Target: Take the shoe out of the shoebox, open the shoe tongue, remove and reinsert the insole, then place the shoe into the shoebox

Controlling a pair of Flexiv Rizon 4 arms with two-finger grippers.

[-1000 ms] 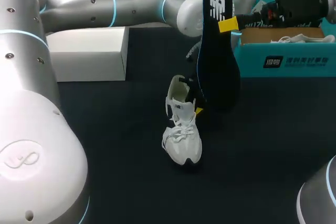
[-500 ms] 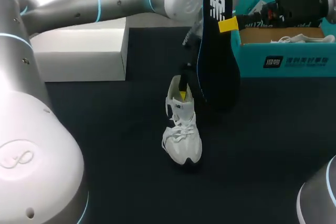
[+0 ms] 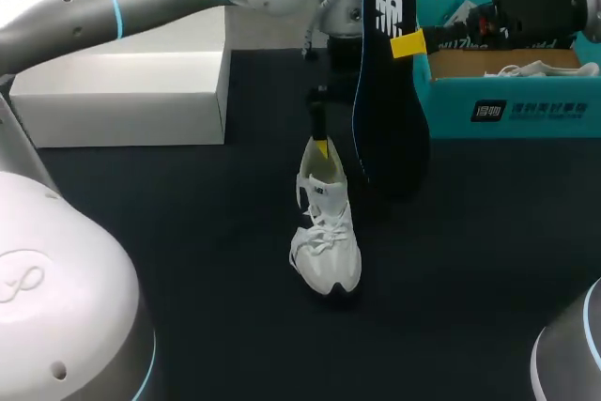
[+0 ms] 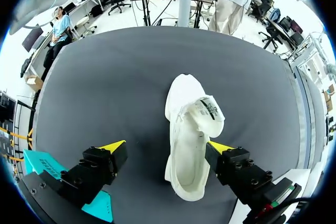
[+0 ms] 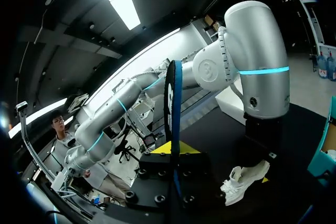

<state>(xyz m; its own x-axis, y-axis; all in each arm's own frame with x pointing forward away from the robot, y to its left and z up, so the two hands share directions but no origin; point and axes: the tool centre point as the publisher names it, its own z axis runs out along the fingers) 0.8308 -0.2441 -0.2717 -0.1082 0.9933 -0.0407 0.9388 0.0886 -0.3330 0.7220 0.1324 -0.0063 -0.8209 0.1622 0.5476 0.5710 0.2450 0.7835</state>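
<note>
Insole (image 3: 387, 91) stands upright, clamped in your right pincer (image 5: 172, 149); your left pincer (image 4: 167, 146) hangs open above the heel of the shoe (image 3: 324, 232).

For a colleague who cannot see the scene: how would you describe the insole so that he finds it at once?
On the dark table, look next to the teal shoebox. There the black insole is held upright in the right end effector; unlike the white shoe beside it, it is flat, dark and blue-edged.

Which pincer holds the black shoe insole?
The right pincer, shut on the black shoe insole and holding it upright. The left pincer hangs open over the white lace-up sneaker, gripping nothing.
</note>
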